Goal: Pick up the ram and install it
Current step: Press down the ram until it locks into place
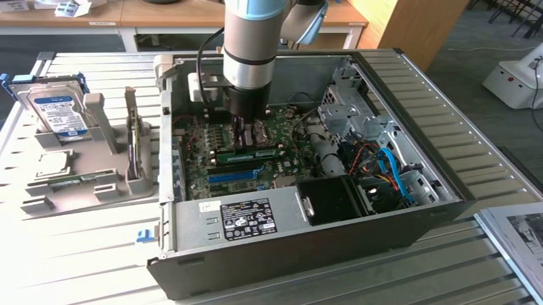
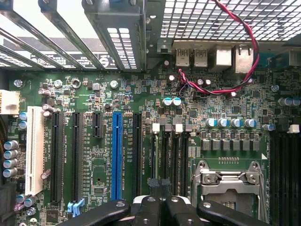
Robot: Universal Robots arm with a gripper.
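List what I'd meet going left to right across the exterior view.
Hard drive standing in the grey holder → open computer case, with the arm's gripper down over the motherboard → white paper.

The exterior view looks down at a slant from above and in front of the bench (image 1: 76, 254), far enough back to take in the whole open computer case (image 1: 280, 254) and the arm (image 1: 253, 44) reaching into it. The wrist view sits close over the motherboard (image 2: 225, 108), facing nearly straight down at it. Both views share the motherboard with its blue slot (image 2: 116, 155).
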